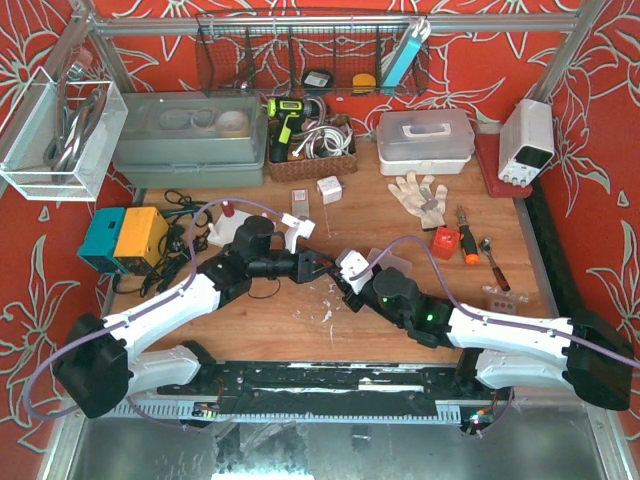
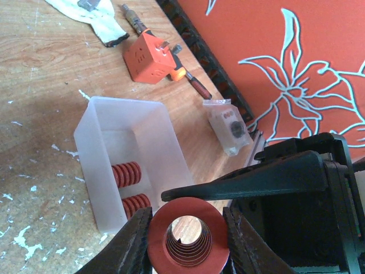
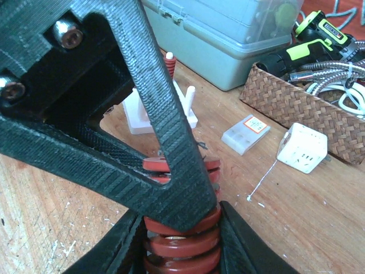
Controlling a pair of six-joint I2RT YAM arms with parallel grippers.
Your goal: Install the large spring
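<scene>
We found the large spring [image 2: 188, 235] held over the middle of the worktop [image 2: 40, 131], with both sets of jaws clamped on it. The left jaws pinched it near one end (its coils faced us end-on in the left wrist view), and the right jaws squeezed the coils from either side. Near it on the worktop sat an open translucent bin [image 2: 94, 123] with two smaller red springs [image 2: 125, 174] inside, and the right wrist view showed a white post fixture [image 3: 137, 111] behind the spring.
</scene>
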